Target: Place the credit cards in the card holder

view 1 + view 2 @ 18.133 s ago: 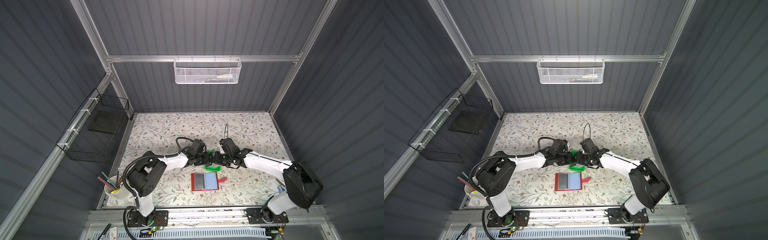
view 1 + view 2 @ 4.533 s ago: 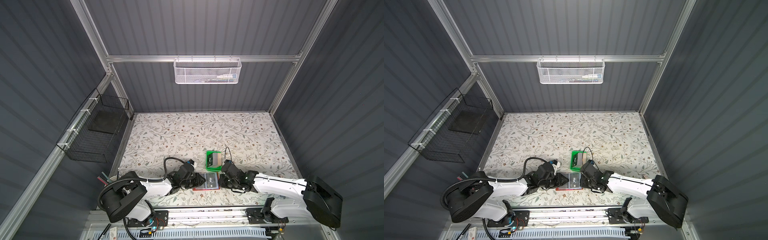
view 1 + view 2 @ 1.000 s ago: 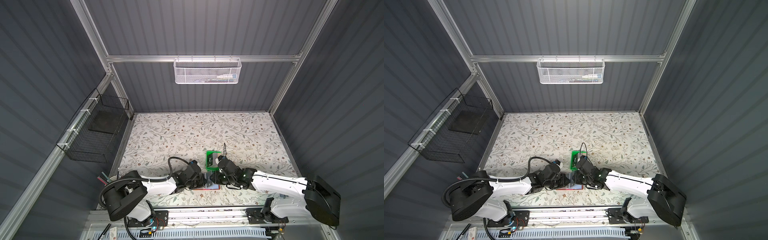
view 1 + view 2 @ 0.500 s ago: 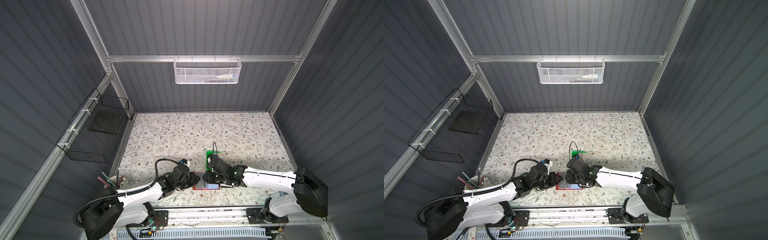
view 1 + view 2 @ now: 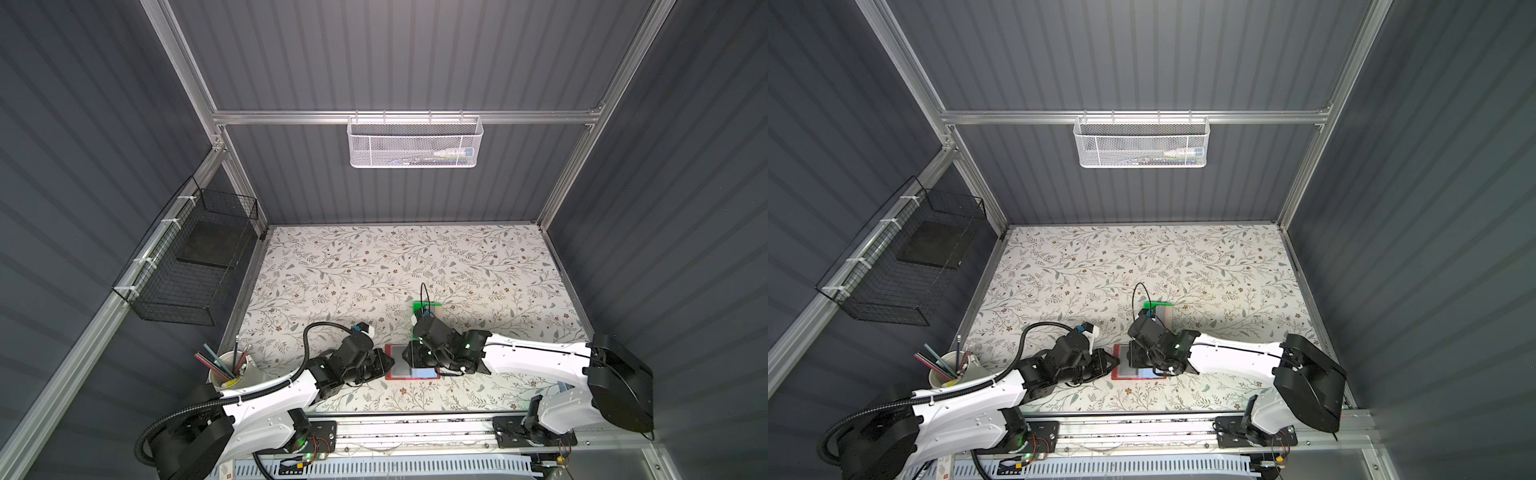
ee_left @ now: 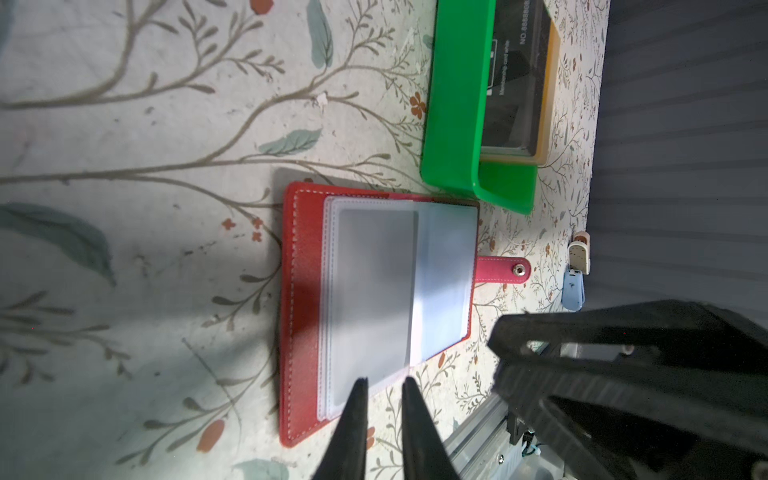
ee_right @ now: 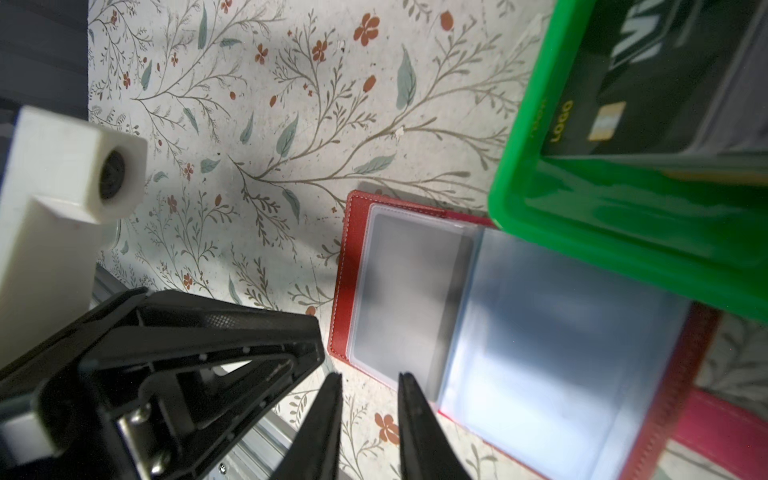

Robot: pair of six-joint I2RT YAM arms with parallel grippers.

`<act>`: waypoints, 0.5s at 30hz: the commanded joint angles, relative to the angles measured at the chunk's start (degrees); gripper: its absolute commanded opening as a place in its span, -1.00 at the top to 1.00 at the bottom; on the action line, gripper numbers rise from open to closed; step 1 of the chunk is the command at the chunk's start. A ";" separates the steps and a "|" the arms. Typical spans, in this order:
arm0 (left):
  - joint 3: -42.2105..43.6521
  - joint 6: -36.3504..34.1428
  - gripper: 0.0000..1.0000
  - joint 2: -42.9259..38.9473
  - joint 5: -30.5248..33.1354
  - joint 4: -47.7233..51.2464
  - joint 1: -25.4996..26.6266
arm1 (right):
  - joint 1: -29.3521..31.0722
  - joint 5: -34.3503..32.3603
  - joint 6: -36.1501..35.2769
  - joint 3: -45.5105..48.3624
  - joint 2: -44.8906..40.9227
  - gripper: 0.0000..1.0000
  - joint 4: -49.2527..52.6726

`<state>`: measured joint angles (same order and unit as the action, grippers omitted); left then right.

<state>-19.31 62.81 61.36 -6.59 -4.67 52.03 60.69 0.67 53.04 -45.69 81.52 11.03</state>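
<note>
Left gripper (image 6: 384, 382): narrow gap, empty, at left edge of open card holder (image 6: 303, 291). Right gripper (image 7: 370, 378): also narrow, empty, above it. Cards (image 6: 515, 75) in green tray (image 6: 453, 104) on far side.

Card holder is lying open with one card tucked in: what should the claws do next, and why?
Probably the right claw should reach to the green tray for the black card: it is open and empty, the card holder shows an empty-looking sleeve, and the tray lies beside it.

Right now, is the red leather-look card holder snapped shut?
No, the red leather-look card holder lies open with its clear plastic sleeves showing.
</note>
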 commanded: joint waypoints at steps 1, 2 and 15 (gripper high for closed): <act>-0.39 -2.03 0.62 -1.72 1.05 3.53 -0.34 | 0.00 -3.45 -1.98 -0.49 -2.14 0.46 4.26; -0.44 -2.23 0.61 -1.96 1.05 3.43 -0.21 | -0.11 -3.78 -2.05 -0.41 -2.67 0.45 4.72; -7.91 -7.90 0.57 6.83 -0.60 0.70 -0.26 | -4.88 -5.59 -4.27 3.34 -11.13 0.39 9.17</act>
<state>-24.16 57.98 66.24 -6.63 -3.49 52.03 57.08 -3.68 50.06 -43.92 72.01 17.80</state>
